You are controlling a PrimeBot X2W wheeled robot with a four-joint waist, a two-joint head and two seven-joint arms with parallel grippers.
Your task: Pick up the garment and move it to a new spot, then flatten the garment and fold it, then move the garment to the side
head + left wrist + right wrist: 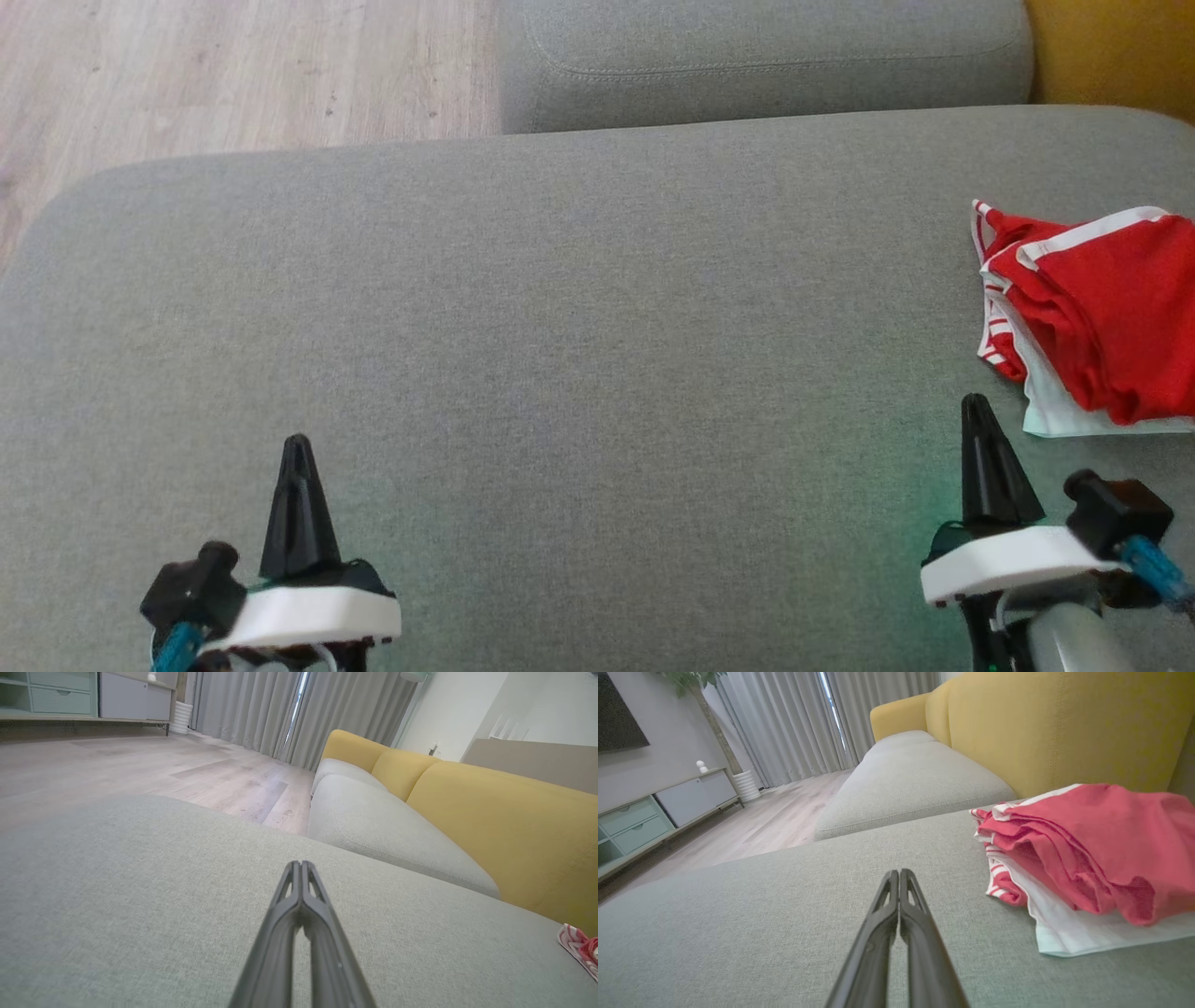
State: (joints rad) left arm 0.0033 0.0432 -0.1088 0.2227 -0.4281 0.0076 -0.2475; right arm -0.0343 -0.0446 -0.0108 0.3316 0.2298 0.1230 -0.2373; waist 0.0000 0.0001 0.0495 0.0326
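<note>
Noting garment (pixel 1102 308) bunched at cushion's (pixel 560 308) right edge; judging soft, light. Seeing left gripper (pixel 299 446), right gripper (pixel 976 405) clenched, empty. Favouring pinching red fold.

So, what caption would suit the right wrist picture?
Closed right hand near a rumpled red-and-white garment lying on a grey sofa.

Left gripper (pixel 299 864) pinched together, empty, over a grey cushion (pixel 117 896). At the right edge, a sliver of red-and-white garment (pixel 581 949) lying on that cushion, well apart from the tips. Beyond: another grey seat (pixel 383 830), yellow backrest (pixel 504 830), wood floor (pixel 163 774), grey curtains (pixel 280 709), a cabinet (pixel 60 695).
</note>
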